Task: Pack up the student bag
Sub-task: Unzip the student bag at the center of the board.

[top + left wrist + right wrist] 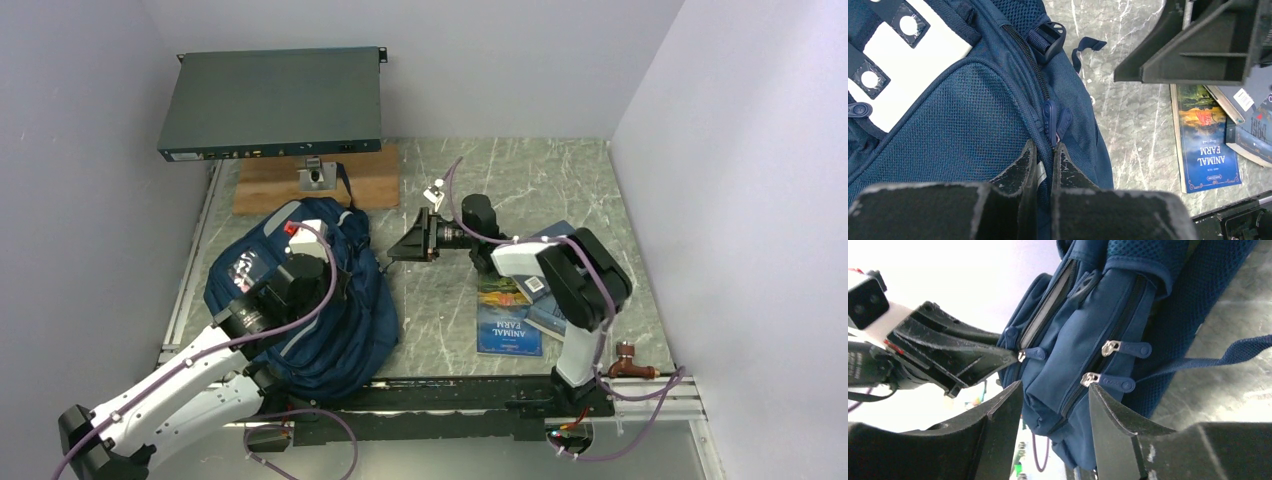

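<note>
The student bag [345,320] is a navy-blue backpack lying at the left of the table, its white patch [913,70] facing up. My left gripper [1044,150] is shut on the bag's fabric along a zip seam, just below two blue zip pulls [1050,120]. In the top view the left gripper [325,235] sits on the bag's upper part. My right gripper [393,248] hovers just right of the bag, pointing at it. In the right wrist view the right gripper [1055,385] is open, with the bag's side pocket and two zip pulls [1125,347] just ahead of its tips.
A blue "Animal Farm" book [510,315] and two other books lie on the marble table under the right arm. At the back a dark flat case [272,100] stands over a wooden board [270,185]. A brown fitting [630,360] sits at the front right edge.
</note>
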Robot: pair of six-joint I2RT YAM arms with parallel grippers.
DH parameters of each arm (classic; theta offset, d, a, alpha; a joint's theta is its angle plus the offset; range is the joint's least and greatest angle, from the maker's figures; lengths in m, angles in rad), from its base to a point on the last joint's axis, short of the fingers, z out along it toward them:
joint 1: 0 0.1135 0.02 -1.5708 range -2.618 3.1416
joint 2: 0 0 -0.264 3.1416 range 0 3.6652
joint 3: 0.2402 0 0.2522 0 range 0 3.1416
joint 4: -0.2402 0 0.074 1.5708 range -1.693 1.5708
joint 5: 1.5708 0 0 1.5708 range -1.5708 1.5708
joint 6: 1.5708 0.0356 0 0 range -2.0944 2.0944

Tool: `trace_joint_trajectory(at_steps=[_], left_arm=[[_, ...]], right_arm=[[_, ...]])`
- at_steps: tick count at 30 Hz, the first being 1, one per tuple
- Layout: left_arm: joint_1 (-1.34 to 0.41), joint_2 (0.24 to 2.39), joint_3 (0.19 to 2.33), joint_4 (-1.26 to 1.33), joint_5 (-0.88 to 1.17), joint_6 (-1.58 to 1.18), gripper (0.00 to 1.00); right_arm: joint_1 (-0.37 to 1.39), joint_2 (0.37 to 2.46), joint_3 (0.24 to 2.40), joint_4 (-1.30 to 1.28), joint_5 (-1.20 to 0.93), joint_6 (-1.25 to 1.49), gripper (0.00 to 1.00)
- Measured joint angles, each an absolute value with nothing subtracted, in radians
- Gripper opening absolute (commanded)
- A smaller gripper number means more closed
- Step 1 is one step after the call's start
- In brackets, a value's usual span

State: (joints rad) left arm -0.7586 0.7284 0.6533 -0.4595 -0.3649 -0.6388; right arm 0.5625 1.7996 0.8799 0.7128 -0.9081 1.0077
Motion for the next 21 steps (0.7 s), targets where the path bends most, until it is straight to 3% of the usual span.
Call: trace_joint_trajectory(at_steps=[3, 8, 11, 21], left_arm=[[-0.759, 0.714, 0.655, -0.466, -0.364, -0.638, 0.0], [-0.759, 0.709, 0.655, -0.47, -0.361, -0.635, 0.0], [-0.759, 0.709, 0.655, -0.47, -0.358, -0.631, 0.0], [-0.758, 0.691, 0.655, -0.476, -0.337, -0.616, 0.0]], right_arm=[[0.556, 1.886, 0.878, 0.881, -0.927, 1.144, 0.65], [0.543, 1.946, 0.868, 1.012, -0.995, 1.101, 0.71], [0.539, 1.942, 0.868, 0.968, -1.032, 0.885, 0.72], [0.582, 1.806, 0.926, 0.432, -1.0, -0.121, 0.69]])
